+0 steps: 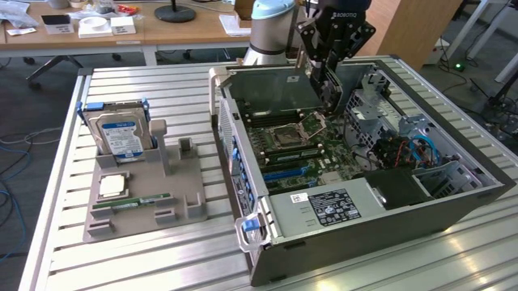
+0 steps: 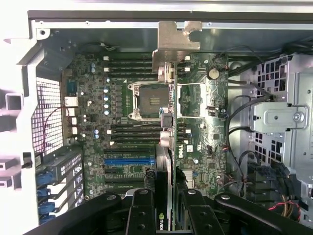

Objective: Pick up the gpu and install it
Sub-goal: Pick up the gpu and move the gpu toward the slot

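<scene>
Black end effector (image 2: 168,215) pinching the gpu (image 2: 168,161) from both sides, card seen edge-on, silver bracket (image 2: 176,41) at its far end, green board (image 2: 122,83) underneath, square socket (image 2: 149,100) just beside the card, blue slot (image 2: 128,160) near the fingers, black cables (image 2: 239,117) by a grey metal cage (image 2: 283,117)

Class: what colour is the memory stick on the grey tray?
Green; the memory stick shows best in the exterior view.

The dark gpu (image 2: 165,166), silver bracket endmost, stands edge-on in the tool (image 2: 168,198) above the motherboard (image 2: 205,127).
</scene>
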Available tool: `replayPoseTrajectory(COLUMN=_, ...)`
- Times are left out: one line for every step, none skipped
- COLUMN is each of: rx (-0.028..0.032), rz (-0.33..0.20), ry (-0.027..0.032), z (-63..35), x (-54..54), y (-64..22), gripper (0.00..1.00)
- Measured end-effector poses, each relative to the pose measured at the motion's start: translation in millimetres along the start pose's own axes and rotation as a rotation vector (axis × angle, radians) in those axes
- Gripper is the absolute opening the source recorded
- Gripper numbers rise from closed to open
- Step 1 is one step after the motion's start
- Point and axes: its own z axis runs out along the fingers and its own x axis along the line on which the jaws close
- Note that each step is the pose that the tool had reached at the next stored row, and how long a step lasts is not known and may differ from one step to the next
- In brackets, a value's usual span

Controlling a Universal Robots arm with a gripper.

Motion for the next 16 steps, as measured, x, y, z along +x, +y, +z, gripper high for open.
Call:
replayPoseTrajectory(rx=0.0, rz=0.0, ry=0.0, z=0.0, x=-1.7, y=0.1, gripper=0.26)
replayPoseTrajectory(rx=0.0, rz=0.0, ry=0.0, z=0.1, x=-3.8, y=0.1, gripper=0.26)
replayPoseTrajectory(rx=0.0, rz=0.0, ry=0.0, z=0.1, x=-6.0, y=0.2, gripper=0.26)
replayPoseTrajectory(rx=-0.0001, rz=0.0, ry=0.0, z=0.2, x=-8.2, y=0.3, gripper=0.26)
replayPoseTrajectory(rx=0.0, rz=0.0, ry=0.0, z=0.3, x=-10.7, y=0.4, gripper=0.26)
replayPoseTrajectory(rx=0.0, rz=0.0, ry=0.0, z=0.4, x=-13.0, y=0.5, gripper=0.26)
replayPoseTrajectory(rx=0.0, rz=0.0, ry=0.0, z=0.4, x=-15.3, y=0.5, gripper=0.26)
replayPoseTrajectory(rx=0.0, rz=0.0, ry=0.0, z=0.5, x=-17.6, y=0.6, gripper=0.26)
replayPoseTrajectory(rx=0.0, rz=0.0, ry=0.0, z=0.5, x=-19.6, y=0.7, gripper=0.26)
replayPoseTrajectory(rx=0.0, rz=0.0, ry=0.0, z=0.6, x=-21.0, y=0.7, gripper=0.26)
replayPoseTrajectory(rx=0.0001, rz=0.0, ry=0.0, z=0.5, x=-21.2, y=0.7, gripper=0.26)
replayPoseTrajectory(rx=0.0, rz=0.0, ry=0.0, z=0.6, x=-21.2, y=0.7, gripper=0.26)
replayPoseTrajectory(rx=0.0, rz=0.0, ry=0.0, z=0.6, x=-21.2, y=0.8, gripper=0.26)
replayPoseTrajectory(rx=0.0, rz=0.0, ry=0.0, z=0.6, x=-21.3, y=0.8, gripper=0.26)
replayPoseTrajectory(rx=0.0, rz=0.0, ry=0.0, z=0.6, x=-21.3, y=0.8, gripper=0.26)
replayPoseTrajectory(rx=0.0, rz=0.0, ry=0.0, z=0.6, x=-21.3, y=0.8, gripper=0.26)
